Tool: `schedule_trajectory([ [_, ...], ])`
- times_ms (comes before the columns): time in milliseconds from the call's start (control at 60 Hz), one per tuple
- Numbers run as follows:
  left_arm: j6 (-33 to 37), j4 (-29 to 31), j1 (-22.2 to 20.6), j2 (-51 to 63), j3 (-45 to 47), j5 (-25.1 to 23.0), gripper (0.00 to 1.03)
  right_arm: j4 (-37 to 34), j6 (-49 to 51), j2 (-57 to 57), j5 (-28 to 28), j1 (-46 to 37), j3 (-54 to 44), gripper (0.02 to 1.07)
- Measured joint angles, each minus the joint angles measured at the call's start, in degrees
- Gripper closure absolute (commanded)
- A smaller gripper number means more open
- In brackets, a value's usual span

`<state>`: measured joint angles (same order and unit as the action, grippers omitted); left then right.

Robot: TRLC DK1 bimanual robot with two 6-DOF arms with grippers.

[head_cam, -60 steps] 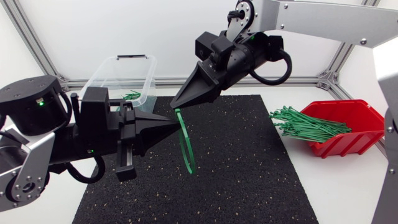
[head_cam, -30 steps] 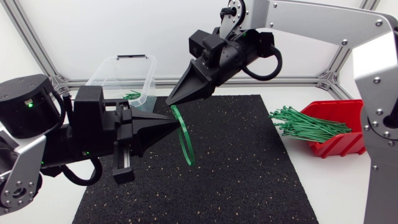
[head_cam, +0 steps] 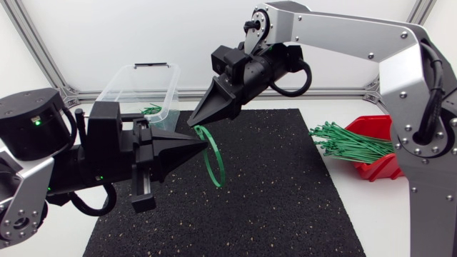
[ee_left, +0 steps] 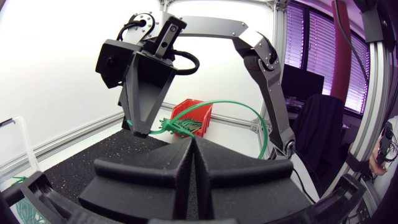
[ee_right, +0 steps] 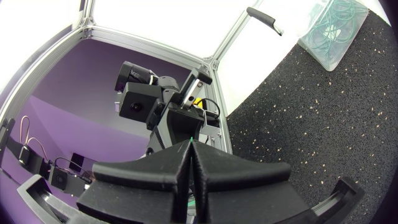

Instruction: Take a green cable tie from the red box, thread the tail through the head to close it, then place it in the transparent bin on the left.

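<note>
Over the last second the right arm (head_cam: 343, 28) has swung further in over the table, carrying its claw down and toward the bin. The tie (ee_left: 231, 101) has rounded out from a narrow sliver into a fuller ring. It hangs in the air over the left half of the mat (head_cam: 285, 207), pinned between the two claws and touching nothing below.

The left claw (head_cam: 200, 148) is closed tight, fingers pressed flat together, with the tie coming out at its tip. The right claw (head_cam: 193, 126) is likewise closed, its point nipping the ring's upper end; its own view shows a speck of green at the tip. The two tips stand just beside each other.

To the ring's right the mat runs bare to its edge. The bin (head_cam: 166, 93) stands just behind the claws at the mat's far left corner, with a few ties (head_cam: 150, 109) inside.

The tie is a thin, bright green band bowed into one wide arc. Whether the tail is through the head I cannot tell, because the claws hide that spot. The box (head_cam: 378, 170) sits off the mat's right edge, half hidden by the right arm, spare ties (head_cam: 350, 141) spilling from it.
</note>
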<state>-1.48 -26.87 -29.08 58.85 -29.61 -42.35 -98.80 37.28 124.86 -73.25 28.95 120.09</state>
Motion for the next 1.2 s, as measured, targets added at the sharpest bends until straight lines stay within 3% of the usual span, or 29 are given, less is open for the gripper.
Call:
schedule_trajectory([
  [400, 0.0, 0.5, 0.0, 0.0, 0.8, 0.2, 1.0, 0.0, 0.0, 2.4, 0.0, 0.0, 0.2, 1.0],
  [517, 0.2, 0.5, 0.1, 0.0, 0.7, -0.7, 1.0, 0.3, 0.0, 0.8, 0.1, 0.1, -0.2, 0.8],
  [567, 0.2, 0.5, 0.1, 0.0, 0.7, -1.6, 1.0, 0.9, 0.1, -0.1, 0.1, 0.2, -0.3, 0.6],
  [633, 0.3, 0.5, 0.3, 0.0, 0.7, -2.6, 1.0, 1.6, 0.0, -1.1, 0.3, 0.2, -0.5, 0.54],
  [683, 0.4, 0.5, 1.1, 0.0, 0.6, -2.6, 1.0, 1.6, 0.0, -2.0, 0.5, -0.2, -1.3, 0.3],
  [717, 0.4, 1.0, 2.0, 0.0, 0.3, -2.6, 1.0, 1.6, 0.1, -2.6, 1.1, -0.5, -2.0, 0.03],
  [917, 0.5, 7.6, 6.4, 0.5, -3.6, -2.6, 1.0, 3.2, 0.0, -5.3, 5.0, -4.8, -2.9, 0.06],
  [1067, 2.1, 17.3, 11.0, 4.1, -10.6, -2.1, 1.0, 12.9, -4.7, -9.2, 13.7, -7.5, -6.2, 0.06],
  [1200, 6.1, 27.6, 13.4, 7.0, -17.0, 4.0, 1.0, 18.3, -8.7, -10.6, 20.7, -9.5, -7.7, 0.06],
])
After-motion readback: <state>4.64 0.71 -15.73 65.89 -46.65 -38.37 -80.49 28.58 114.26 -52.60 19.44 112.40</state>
